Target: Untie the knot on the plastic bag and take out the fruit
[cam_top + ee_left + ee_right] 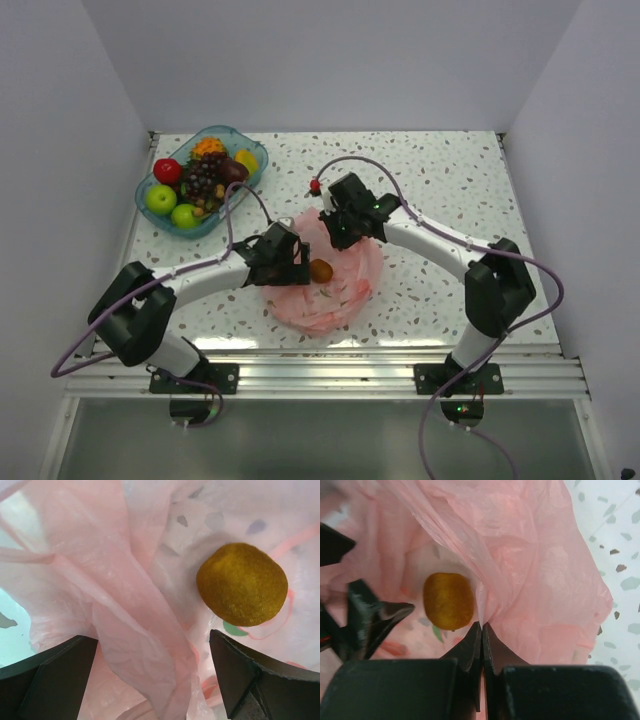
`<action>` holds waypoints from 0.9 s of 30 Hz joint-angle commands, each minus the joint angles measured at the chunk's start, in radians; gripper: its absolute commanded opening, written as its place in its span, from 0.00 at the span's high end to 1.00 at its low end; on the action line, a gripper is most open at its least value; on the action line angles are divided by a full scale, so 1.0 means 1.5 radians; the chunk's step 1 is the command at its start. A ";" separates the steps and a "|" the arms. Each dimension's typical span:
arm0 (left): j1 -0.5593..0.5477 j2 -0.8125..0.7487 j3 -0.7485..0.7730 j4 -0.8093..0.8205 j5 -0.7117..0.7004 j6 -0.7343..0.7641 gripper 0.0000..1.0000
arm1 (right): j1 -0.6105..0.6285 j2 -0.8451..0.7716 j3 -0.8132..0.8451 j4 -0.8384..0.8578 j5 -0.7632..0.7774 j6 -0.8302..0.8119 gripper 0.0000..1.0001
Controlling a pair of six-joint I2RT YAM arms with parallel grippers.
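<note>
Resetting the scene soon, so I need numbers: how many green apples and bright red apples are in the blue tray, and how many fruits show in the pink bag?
Green apples: 2
Bright red apple: 1
Golden-brown fruit in the plastic bag: 1
Total: 4

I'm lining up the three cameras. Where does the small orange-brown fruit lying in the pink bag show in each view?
Top external: the orange-brown fruit sits near the centre of the picture.
Left wrist: the fruit is at upper right.
Right wrist: the fruit is left of centre, just up and left of the right end effector.
Shared landmark: the pink bag crumpled around it.
</note>
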 commanded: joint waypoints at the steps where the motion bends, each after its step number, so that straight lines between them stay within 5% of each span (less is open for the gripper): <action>1: -0.002 -0.035 0.002 -0.011 -0.023 -0.017 0.00 | -0.013 0.021 -0.026 0.033 0.030 0.034 1.00; 16: -0.002 -0.230 0.121 -0.210 -0.147 -0.039 0.00 | -0.016 0.024 -0.038 0.051 0.069 0.080 1.00; 27: -0.037 -0.140 0.162 -0.081 -0.036 -0.052 0.03 | -0.016 0.018 -0.080 0.077 0.096 0.143 1.00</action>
